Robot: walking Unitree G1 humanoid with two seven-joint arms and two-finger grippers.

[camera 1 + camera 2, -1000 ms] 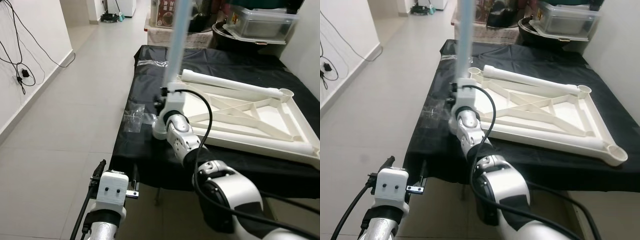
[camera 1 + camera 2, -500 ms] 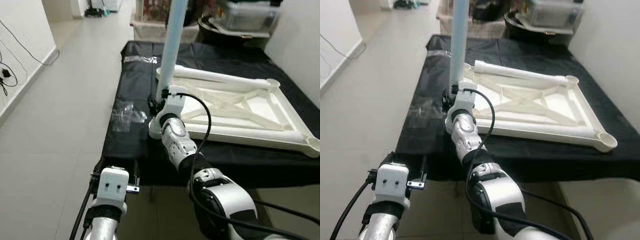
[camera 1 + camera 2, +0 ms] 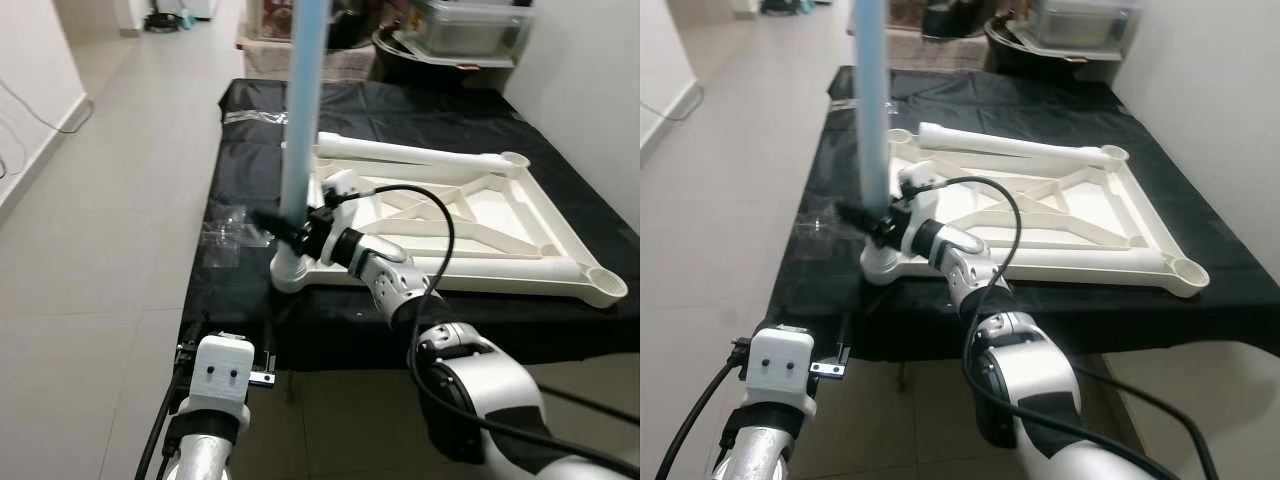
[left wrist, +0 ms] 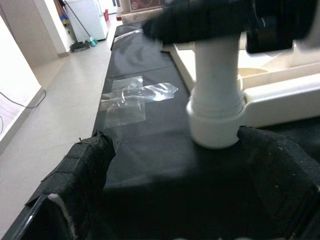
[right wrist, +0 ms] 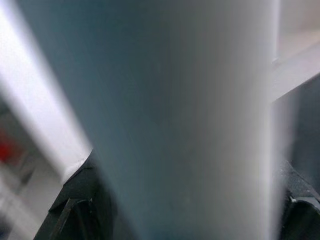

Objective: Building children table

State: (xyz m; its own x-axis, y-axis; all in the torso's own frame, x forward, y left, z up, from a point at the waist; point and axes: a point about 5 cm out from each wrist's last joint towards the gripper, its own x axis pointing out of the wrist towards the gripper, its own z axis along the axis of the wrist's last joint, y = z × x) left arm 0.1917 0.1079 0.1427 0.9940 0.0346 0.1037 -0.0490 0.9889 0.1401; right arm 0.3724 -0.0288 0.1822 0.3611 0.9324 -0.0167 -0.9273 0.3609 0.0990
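A light blue table leg (image 3: 302,90) stands upright in the near left corner socket (image 3: 288,272) of the white tabletop (image 3: 470,215), which lies upside down on a black-covered table (image 3: 250,130). My right gripper (image 3: 268,220) reaches in from the right and is open around the leg just above the socket. In the right wrist view the leg (image 5: 175,115) stands between the open black fingers (image 5: 75,212). My left gripper (image 3: 225,348) is held open at the table's near edge. Its wrist view looks at the socket (image 4: 216,125) from close by.
Strips of clear tape lie on the black cloth left of the socket. Two other open corner sockets (image 3: 607,286) show on the tabletop's right side. Storage bins (image 3: 470,25) stand behind the table. Tiled floor (image 3: 100,200) runs along the left.
My right wrist has swung from upright below the leg to lying sideways, now open around the leg from the right. The camera has shifted. The leg stays upright in its socket.
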